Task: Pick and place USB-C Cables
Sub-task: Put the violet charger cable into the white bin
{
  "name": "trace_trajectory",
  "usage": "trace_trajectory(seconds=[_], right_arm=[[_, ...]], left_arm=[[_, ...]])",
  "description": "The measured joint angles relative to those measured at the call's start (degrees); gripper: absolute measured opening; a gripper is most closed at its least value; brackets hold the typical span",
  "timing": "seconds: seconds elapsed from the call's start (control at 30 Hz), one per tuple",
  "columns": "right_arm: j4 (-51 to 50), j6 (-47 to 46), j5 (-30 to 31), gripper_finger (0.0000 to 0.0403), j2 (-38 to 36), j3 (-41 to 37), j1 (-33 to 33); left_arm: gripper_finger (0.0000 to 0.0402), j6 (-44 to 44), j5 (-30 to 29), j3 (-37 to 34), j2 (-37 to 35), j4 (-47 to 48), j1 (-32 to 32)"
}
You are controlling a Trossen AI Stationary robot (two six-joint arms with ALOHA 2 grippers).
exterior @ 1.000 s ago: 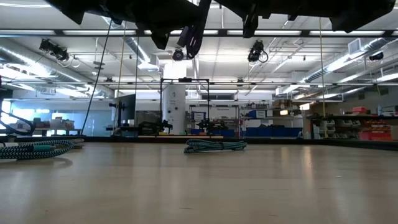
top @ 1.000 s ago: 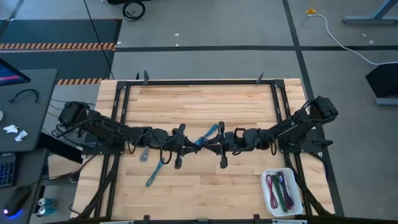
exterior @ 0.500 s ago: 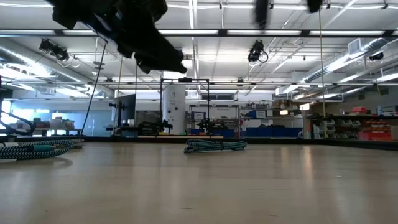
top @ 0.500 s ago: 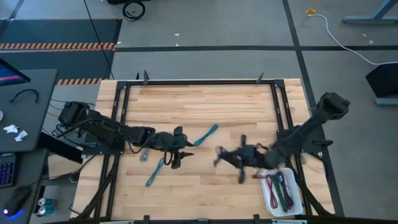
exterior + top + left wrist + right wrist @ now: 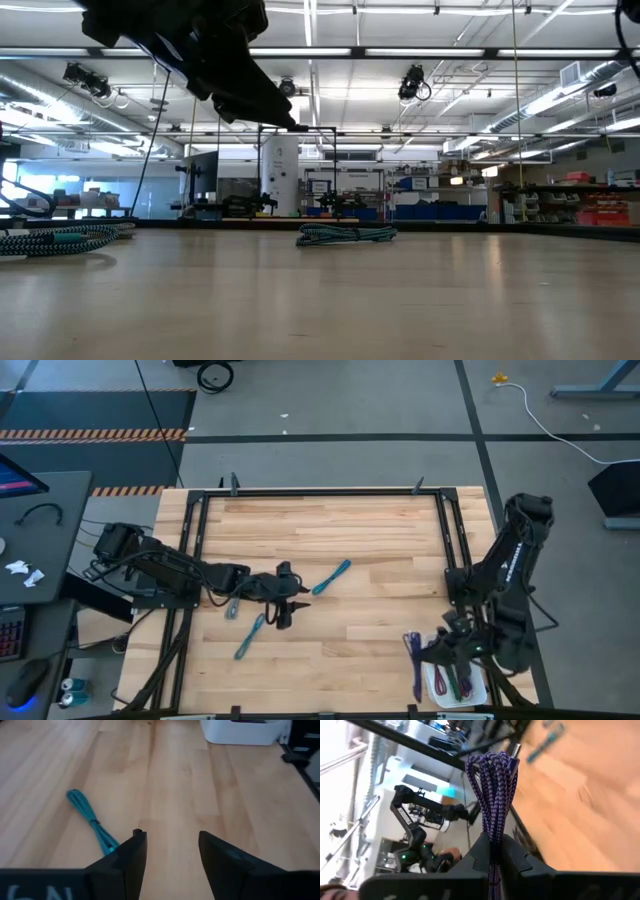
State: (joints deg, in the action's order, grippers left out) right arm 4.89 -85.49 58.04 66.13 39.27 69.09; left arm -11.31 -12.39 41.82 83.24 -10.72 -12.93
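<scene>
A: While the left gripper (image 5: 290, 603) hovers with fingers apart near a teal cable (image 5: 331, 576), what does the right gripper (image 5: 416, 653) hold?
B: A purple cable (image 5: 494, 790), clamped, beside the white tray (image 5: 430, 685).

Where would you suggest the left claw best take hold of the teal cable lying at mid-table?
Probably across the middle of the teal cable, coming straight down from above. It lies flat on the table as a slim diagonal bundle, so the open left claw should turn to set its fingers either side of the narrow width.
</scene>
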Motion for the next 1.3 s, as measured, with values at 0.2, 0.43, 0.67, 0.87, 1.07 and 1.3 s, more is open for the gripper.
trace_trajectory(seconds=[0.2, 0.43, 0.67, 0.87, 1.07, 1.3], right_arm=[[-19.2, -28.7, -8.7, 0.0018, -0.2, 0.0, 4.4], [-36.0, -48.1, -29.1, 0.0018, -1.0, 0.0, 3.9], [-39.6, -48.3, -34.6, 0.0018, -1.4, 0.0, 2.8], [-44.5, -49.1, -46.3, 0.0018, -0.5, 0.0, 1.0], [-48.1, -49.4, -51.7, 0.0018, 1.0, 0.0, -2.2], [-46.8, -49.6, -53.4, 0.0019, 3.1, 0.0, -6.2]], left_arm=[[0.0176, 0.2, -1.6, 0.0, 0.0, 0.0, 0.0], [0.0176, 0.1, -1.6, 0.0, 0.0, 0.0, 0.0], [0.0172, 0.0, -1.6, 0.0, 0.0, -0.1, 0.0], [0.0172, 0.0, -1.6, 0.0, 0.0, -0.1, 0.0], [0.0172, -0.1, -1.6, 0.0, 0.1, -0.2, 0.0], [0.0172, -0.1, -1.6, 0.0, 0.1, -0.2, 0.0]])
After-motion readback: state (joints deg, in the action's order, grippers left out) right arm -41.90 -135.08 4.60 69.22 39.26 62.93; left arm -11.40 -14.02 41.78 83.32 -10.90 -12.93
